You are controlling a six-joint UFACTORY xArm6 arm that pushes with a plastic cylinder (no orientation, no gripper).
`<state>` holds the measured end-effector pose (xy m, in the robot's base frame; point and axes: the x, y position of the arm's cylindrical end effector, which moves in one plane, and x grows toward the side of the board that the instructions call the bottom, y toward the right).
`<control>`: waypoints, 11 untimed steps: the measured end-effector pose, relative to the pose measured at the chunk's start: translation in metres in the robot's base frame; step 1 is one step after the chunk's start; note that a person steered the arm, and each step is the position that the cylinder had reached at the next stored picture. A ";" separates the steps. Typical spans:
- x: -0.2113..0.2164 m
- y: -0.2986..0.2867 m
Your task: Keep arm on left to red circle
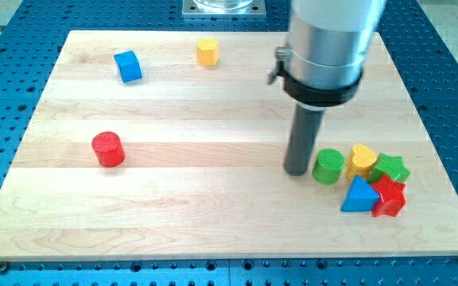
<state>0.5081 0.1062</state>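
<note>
The red circle (108, 149) is a short red cylinder standing alone on the left part of the wooden board (213, 222). My tip (297, 171) rests on the board far to the view's right of the red circle, just left of a green cylinder (329, 166) and close to or touching it. The rod hangs from a large grey arm body at the view's top right.
A cluster sits right of the tip: the green cylinder, a yellow heart (362, 160), a green star (390, 168), a blue triangle (359, 196) and a red star (389, 197). A blue cube (128, 66) and a yellow hexagon (207, 52) lie near the top edge.
</note>
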 end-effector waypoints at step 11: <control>-0.039 -0.324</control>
